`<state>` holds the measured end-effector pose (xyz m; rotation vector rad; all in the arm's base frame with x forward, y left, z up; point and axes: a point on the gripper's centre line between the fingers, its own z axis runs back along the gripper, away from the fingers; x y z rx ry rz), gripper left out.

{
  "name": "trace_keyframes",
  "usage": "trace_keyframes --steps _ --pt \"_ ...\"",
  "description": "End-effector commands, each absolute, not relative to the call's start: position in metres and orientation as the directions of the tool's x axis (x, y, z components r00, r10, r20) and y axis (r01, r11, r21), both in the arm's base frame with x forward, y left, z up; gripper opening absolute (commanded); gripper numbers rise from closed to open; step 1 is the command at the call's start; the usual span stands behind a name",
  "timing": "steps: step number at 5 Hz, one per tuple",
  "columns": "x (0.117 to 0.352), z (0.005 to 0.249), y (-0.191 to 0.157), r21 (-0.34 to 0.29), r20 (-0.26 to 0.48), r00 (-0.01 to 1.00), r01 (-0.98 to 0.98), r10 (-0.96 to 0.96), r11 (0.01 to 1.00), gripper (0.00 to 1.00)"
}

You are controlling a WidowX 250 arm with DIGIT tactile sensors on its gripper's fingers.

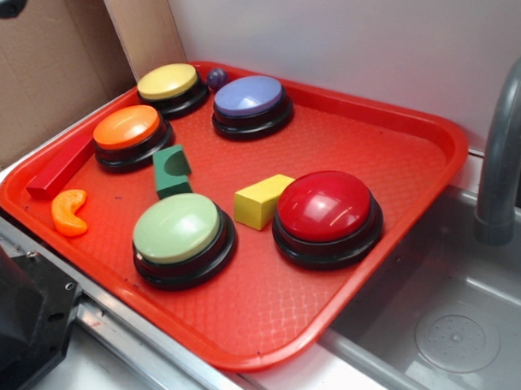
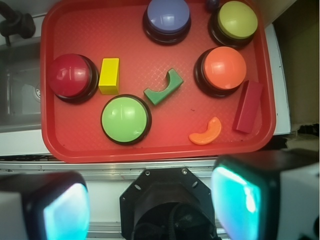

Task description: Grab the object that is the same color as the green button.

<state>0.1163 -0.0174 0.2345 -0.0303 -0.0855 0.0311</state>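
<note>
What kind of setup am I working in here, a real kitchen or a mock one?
Likely a toy kitchen or lab mock-up. A grey sink with a plastic-looking faucet sits beside a red tray of domed buttons and toy blocks, and cardboard stands behind it. The gripper hangs open above.

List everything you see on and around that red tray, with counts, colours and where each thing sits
tray: one, red, beside sink
green button: one, pale green, tray's near edge
red button: one, red, sink side
blue button: one, blue-purple, far edge
yellow button: one, yellow, far corner
orange button: one, orange, beside yellow button
green block: one, dark green, notched, tray centre
yellow block: one, between green and red buttons
orange crescent: one, near corner
red bar: one, along tray's rim
purple ball: one, between yellow and blue buttons
sink: one, grey
faucet: one, grey
gripper: one, open, off the tray
</note>
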Motion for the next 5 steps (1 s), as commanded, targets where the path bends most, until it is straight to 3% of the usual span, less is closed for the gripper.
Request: trace_keyframes --steps 1,3,5 --pt "0.116 0.235 -0.017 -0.032 0.085 0.996 -0.030 0.032 0.999 1.00" --pt "0.156 0.191 0.000 -0.099 0.075 0.872 -0.476 0.483 0.874 1.00" --pt "0.191 0.117 0.011 -0.107 0.116 0.681 -0.715 0.723 0.691 1.00"
